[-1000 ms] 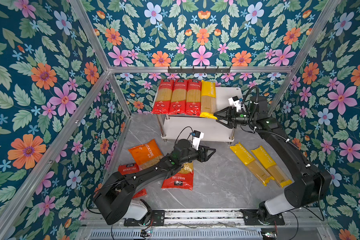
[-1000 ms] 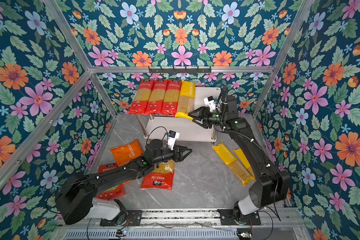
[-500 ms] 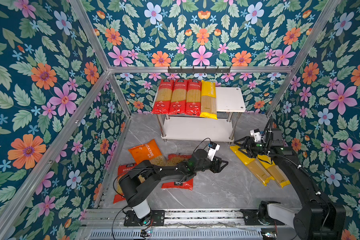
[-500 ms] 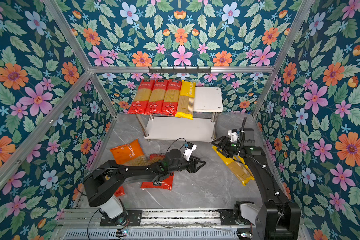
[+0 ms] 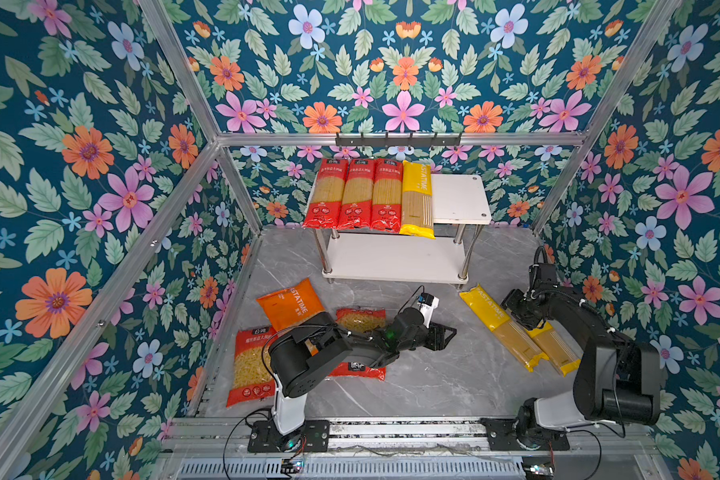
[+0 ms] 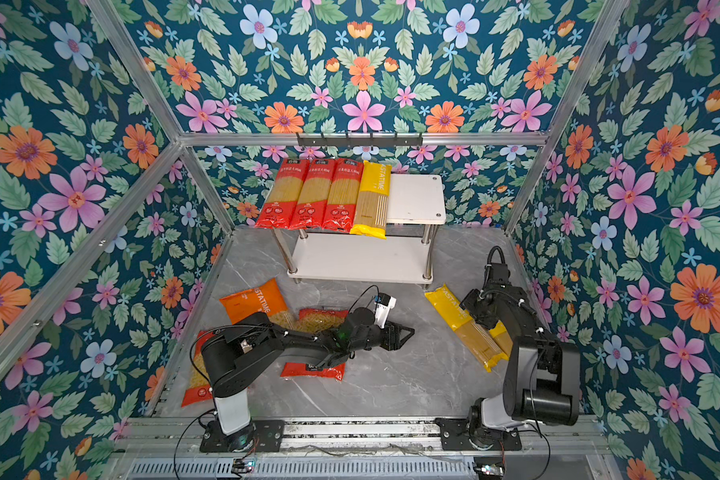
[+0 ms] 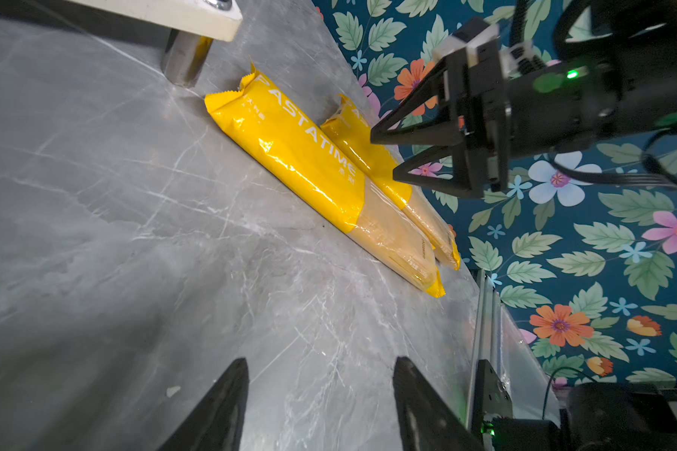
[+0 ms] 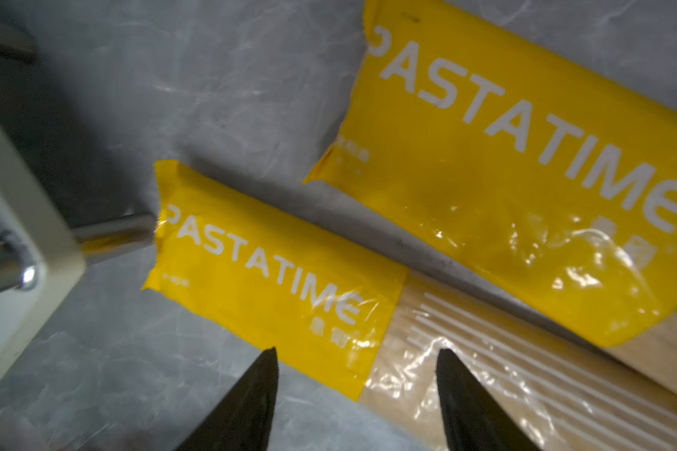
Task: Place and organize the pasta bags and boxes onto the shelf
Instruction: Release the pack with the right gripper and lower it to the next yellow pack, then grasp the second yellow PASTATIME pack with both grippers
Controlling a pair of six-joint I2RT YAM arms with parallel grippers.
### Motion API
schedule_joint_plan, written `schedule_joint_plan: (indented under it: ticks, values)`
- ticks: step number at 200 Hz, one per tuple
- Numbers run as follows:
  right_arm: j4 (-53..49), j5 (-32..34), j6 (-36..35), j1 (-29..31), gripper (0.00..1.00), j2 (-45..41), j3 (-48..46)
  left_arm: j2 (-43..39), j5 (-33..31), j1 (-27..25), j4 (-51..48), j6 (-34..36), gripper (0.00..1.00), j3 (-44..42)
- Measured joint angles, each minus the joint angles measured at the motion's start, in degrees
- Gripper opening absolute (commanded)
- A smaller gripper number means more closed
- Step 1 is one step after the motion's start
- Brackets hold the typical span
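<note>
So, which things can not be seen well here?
- Wide red pasta bag: middle hidden by the left arm, both top views.
- Outer yellow spaghetti pack: far end hidden by the right arm, both top views.
- Print on red spaghetti packs: too small, both top views.

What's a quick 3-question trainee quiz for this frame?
1. True or false: the lower board of the shelf holds a pasta pack.
2. How many packs lie on the shelf's top board? A) two B) four C) six
3. Fill in: the right claw is open above two ___ spaghetti packs on the table.

Key: 1 false; 2 B; 3 yellow.
</note>
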Motion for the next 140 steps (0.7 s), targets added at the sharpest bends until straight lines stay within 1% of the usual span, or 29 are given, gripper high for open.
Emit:
schedule_joint_plan:
  ticks: [28, 57, 77, 92, 108, 124, 140]
  values:
    - [4.6, -2.2, 1.5, 0.3, 0.63, 1.7, -4.3, -1.1, -1.2, 0.0, 0.7, -0.7, 0.62, -1.2]
    - [9.6, -0.9, 3.5, 3.3, 0.62, -0.7, -9.1, -1.6, -1.5, 0.4, 0.9, -1.0, 0.62, -1.6]
    - [12.3, -1.7, 6.5, 8.3, 0.62, -3.5, -12.3, -2.0, -1.5, 0.8, 1.0, -1.0, 0.62, -1.6]
    - [13.7, -2.3, 10.0, 13.0, 0.62, -6.4, -14.6, -2.1, -1.5, 1.2, 1.0, -1.0, 0.62, -1.6]
    - [12.3, -2.8, 14.3, 18.8, 0.62, -9.7, -16.1, -2.2, -1.5, 1.6, 0.9, -1.0, 0.62, -1.7]
    - [8.2, -6.1, 17.9, 24.1, 0.62, -12.5, -16.2, -2.6, -1.5, 2.1, -0.4, -1.0, 0.62, -1.5]
    - [4.9, -11.0, 18.2, 25.4, 0.63, -12.7, -13.3, -3.3, -1.7, 2.9, -2.2, -0.9, 0.62, -1.5]
